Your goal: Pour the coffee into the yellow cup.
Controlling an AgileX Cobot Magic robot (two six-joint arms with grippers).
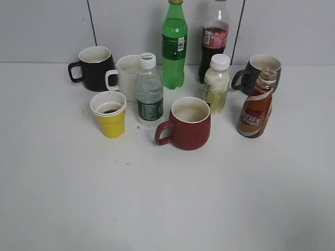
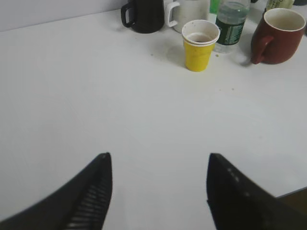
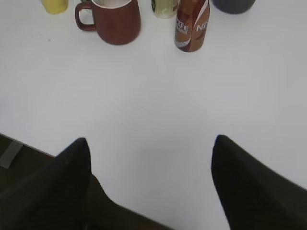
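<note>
The coffee bottle [image 1: 256, 107], curvy with a brown swirl label and no cap, stands upright at the right of the table; it also shows in the right wrist view [image 3: 192, 25]. The yellow cup [image 1: 109, 114] with a white rim stands at the left and holds a little dark liquid; it shows in the left wrist view [image 2: 198, 45] and partly in the right wrist view [image 3: 54, 5]. My left gripper [image 2: 158, 160] is open and empty over bare table, well short of the cup. My right gripper [image 3: 151, 143] is open and empty near the table's front edge. Neither gripper shows in the exterior view.
A dark red mug [image 1: 187, 123] stands between cup and coffee. Behind are a water bottle [image 1: 149, 91], white mug [image 1: 125, 77], black mug [image 1: 94, 68], green bottle [image 1: 174, 44], cola bottle [image 1: 213, 39], white-capped pale bottle [image 1: 216, 83] and dark grey mug [image 1: 256, 72].
</note>
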